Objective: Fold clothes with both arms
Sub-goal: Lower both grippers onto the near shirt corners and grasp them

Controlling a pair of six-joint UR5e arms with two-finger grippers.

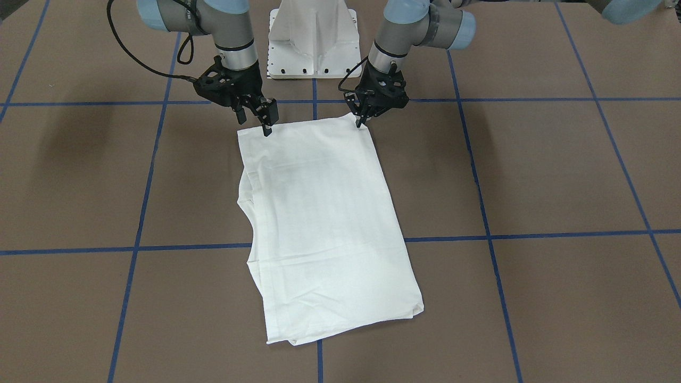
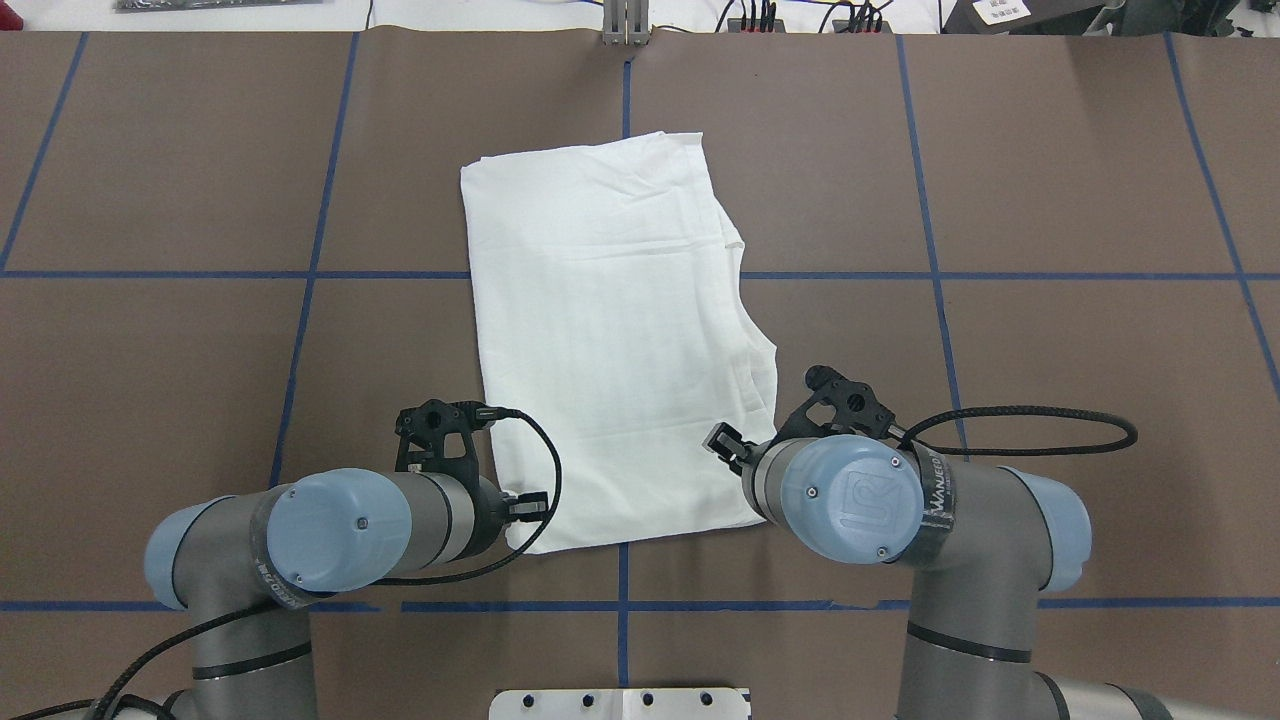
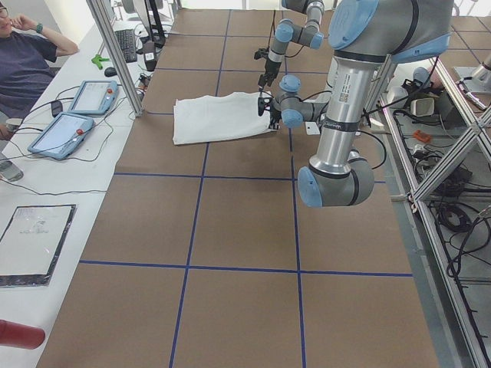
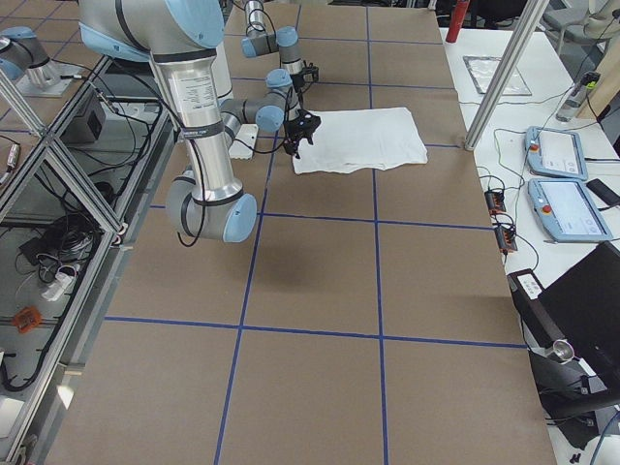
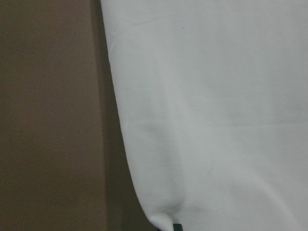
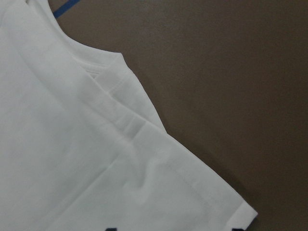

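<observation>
At upper centre, the left gripper (image 1: pixel 362 121) pinched a T-shirt (image 1: pixel 324 213) corner. The right gripper's (image 1: pixel 256 122) jaws stood wide over another.

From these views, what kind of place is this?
Most likely a robotics lab test cell: a table taped into a blue grid, aluminium framing at its edges, teach pendants on a side bench with a person beside it. A T-shirt is the workpiece.

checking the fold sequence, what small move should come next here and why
Probably close the right end effector on its robot-side corner of the shirt. Its fingertips sit apart, astride that corner in the right wrist view, and the cloth lies flat on the table. The left end effector is at the other robot-side corner, looking nearly closed, though a grip cannot be confirmed.
</observation>
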